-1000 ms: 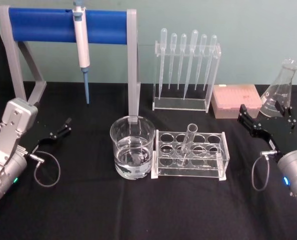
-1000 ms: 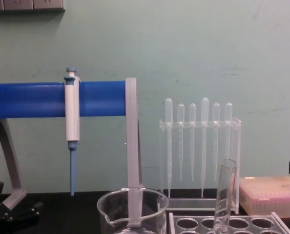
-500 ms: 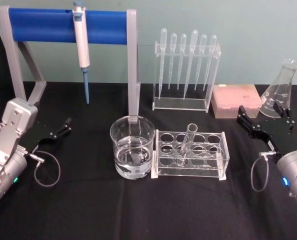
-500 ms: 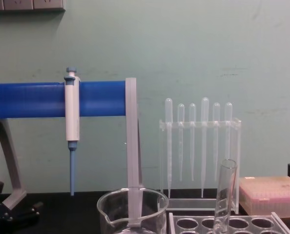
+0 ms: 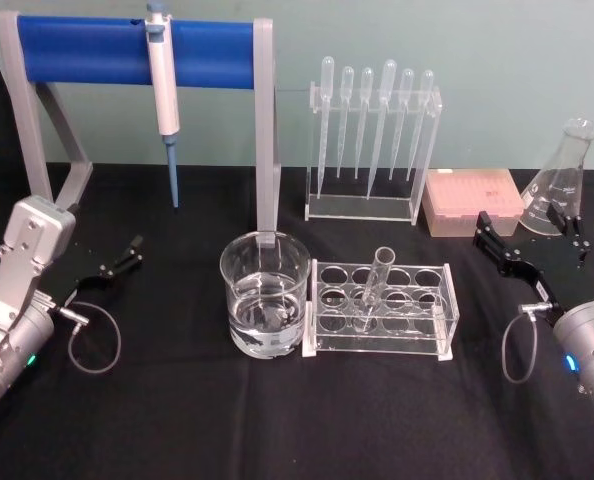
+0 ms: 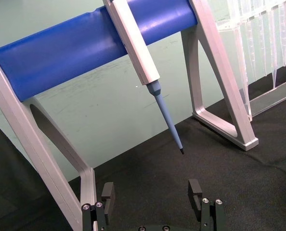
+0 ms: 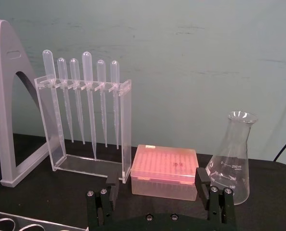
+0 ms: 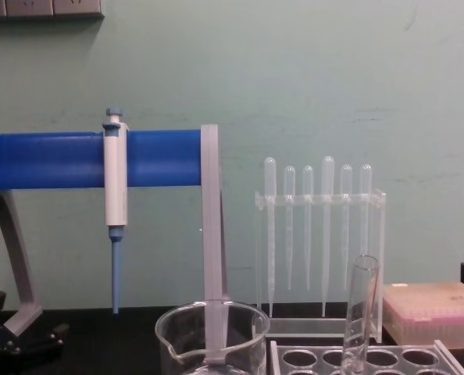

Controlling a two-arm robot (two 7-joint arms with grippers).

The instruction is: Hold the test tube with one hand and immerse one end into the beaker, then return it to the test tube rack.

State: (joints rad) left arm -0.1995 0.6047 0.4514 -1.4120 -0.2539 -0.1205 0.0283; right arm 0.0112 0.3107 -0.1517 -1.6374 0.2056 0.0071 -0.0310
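Observation:
The test tube [image 5: 375,288] leans in a hole of the clear rack [image 5: 422,325] at table centre; its open rim rises above the rack in the chest view [image 8: 362,308]. The beaker [image 5: 265,296], part full of clear liquid, stands just left of the rack, and its rim shows low in the chest view [image 8: 212,328]. My right gripper [image 5: 529,235] hovers open to the right of the rack, well apart from the tube, with nothing between its fingers [image 7: 157,183]. My left gripper [image 5: 125,257] rests open at the far left, also holding nothing [image 6: 151,192].
A grey stand with a blue bar [image 5: 127,50] holds a white-and-blue pipette [image 5: 163,90] behind the beaker. A dropper rack [image 5: 372,140], a pink tip box [image 5: 472,200] and a conical flask [image 5: 559,180] line the back right. Black cloth covers the table.
My right gripper has stayed in place. The test tube, the beaker and my left arm have not moved.

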